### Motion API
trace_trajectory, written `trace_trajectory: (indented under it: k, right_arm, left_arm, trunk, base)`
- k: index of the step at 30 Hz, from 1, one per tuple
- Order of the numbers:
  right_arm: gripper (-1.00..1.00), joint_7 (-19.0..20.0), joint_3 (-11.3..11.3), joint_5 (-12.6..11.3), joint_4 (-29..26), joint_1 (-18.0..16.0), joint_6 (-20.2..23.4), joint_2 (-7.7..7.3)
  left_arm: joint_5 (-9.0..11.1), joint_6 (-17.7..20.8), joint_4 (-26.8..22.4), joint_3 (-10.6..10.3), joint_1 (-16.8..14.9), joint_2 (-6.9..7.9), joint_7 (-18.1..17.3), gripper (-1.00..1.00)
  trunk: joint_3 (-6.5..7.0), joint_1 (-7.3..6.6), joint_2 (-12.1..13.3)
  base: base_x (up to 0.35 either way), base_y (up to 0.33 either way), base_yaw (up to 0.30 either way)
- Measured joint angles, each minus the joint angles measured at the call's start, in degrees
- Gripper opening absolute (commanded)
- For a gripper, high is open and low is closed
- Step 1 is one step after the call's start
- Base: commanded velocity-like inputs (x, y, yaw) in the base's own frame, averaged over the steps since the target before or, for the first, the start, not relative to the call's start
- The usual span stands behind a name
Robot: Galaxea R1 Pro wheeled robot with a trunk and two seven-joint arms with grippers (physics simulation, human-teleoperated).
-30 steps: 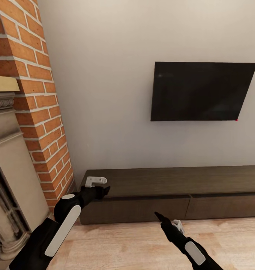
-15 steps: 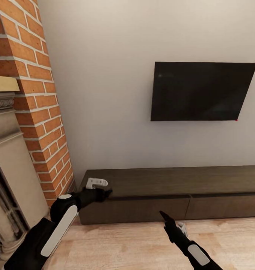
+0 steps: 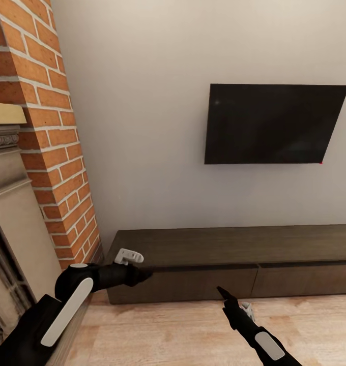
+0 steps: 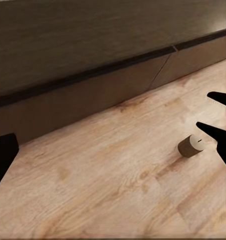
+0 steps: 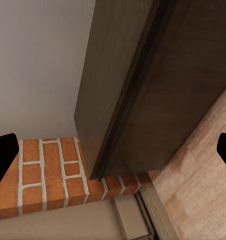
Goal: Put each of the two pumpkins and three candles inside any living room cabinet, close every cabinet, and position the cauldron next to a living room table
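Head view: long dark cabinet (image 3: 234, 264) runs across the lower frame against a pale wall, drawer fronts shut. Black TV (image 3: 275, 123) hangs above it, right of centre. Brick chimney (image 3: 40, 132) fills the upper left, fireplace (image 3: 10, 239) below it at the left edge. Left gripper (image 3: 142, 275) sits at lower left, tip at the cabinet's left front edge; jaws too dark against the wood to tell their state there. Right gripper (image 3: 223, 293) is at lower centre-right, over the plank floor (image 3: 183, 330), just in front of the cabinet. Left wrist view: one candle (image 4: 191, 145) stands upright on the floor, right of centre, near the dark right arm and apart from the cabinet front. Right wrist view: fingertips (image 5: 3, 155) at opposite frame edges, jaws spread wide, holding nothing.
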Motion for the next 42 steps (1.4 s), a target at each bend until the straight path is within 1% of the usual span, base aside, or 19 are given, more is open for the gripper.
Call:
trace_trajectory:
  k: [12,15,18,20,22,24,25,31,42]
  right_arm:
    - [1.0,-0.1,0.0,0.0,0.0,0.0,-0.1,0.0]
    - [1.0,-0.1,0.0,0.0,0.1,0.0,-0.2,0.01]
    - [1.0,-0.1,-0.1,0.0,0.1,0.0,-0.3,0.0]
    - [1.0,0.0,-0.9,0.0,0.3,0.0,-0.4,0.04]
    - [1.0,0.0,-2.5,0.2,0.5,0.0,-0.5,0.07]
    - [1.0,0.0,-3.1,0.2,0.5,0.0,-0.5,0.08]
    - [1.0,0.0,-3.3,0.2,0.5,0.0,-0.5,0.08]
    - [1.0,0.0,-3.7,0.3,0.7,0.0,-0.5,0.08]
    - [1.0,-0.1,-4.3,0.2,2.0,0.0,-0.6,0.08]
  left_arm:
    - [0.4,0.5,0.0,0.7,0.0,-0.03,-0.4,1.0]
    - [0.5,0.6,0.0,1.6,0.0,0.04,-1.7,1.0]
    - [0.5,0.6,0.0,2.1,0.0,0.05,-2.7,1.0]
    - [0.5,0.6,0.0,2.4,0.0,0.06,-3.2,1.0]
    - [0.5,0.7,0.0,2.6,0.0,0.07,-3.6,1.0]
    - [0.5,0.7,0.0,2.7,0.0,0.04,-3.7,1.0]
    - [0.5,0.6,0.0,2.7,0.0,0.03,-3.7,1.0]
    - [0.4,0.5,0.0,2.7,0.0,-0.01,-3.7,1.0]
    - [0.4,0.6,0.0,2.7,0.0,-0.02,-3.7,1.0]
  trunk:
    - [0.0,0.0,0.0]
    - [0.0,0.0,0.0]
    - [0.0,0.0,0.0]
    - [0.35,-0.43,0.8]
    - [0.71,-0.87,1.6]
    - [1.07,-1.31,2.4]
    - [1.25,-1.53,2.8]
    - [1.26,-1.55,2.8]
    - [1.26,-1.56,2.8]
  base:
    - [0.0,0.0,0.0]
    - [0.0,0.0,0.0]
    - [0.0,0.0,0.0]
    - [0.0,0.0,0.0]
    - [0.0,0.0,0.0]
    - [0.0,0.0,0.0]
    - [0.0,0.0,0.0]
    - [0.054,0.042,0.0]
    - [0.238,0.175,0.0]
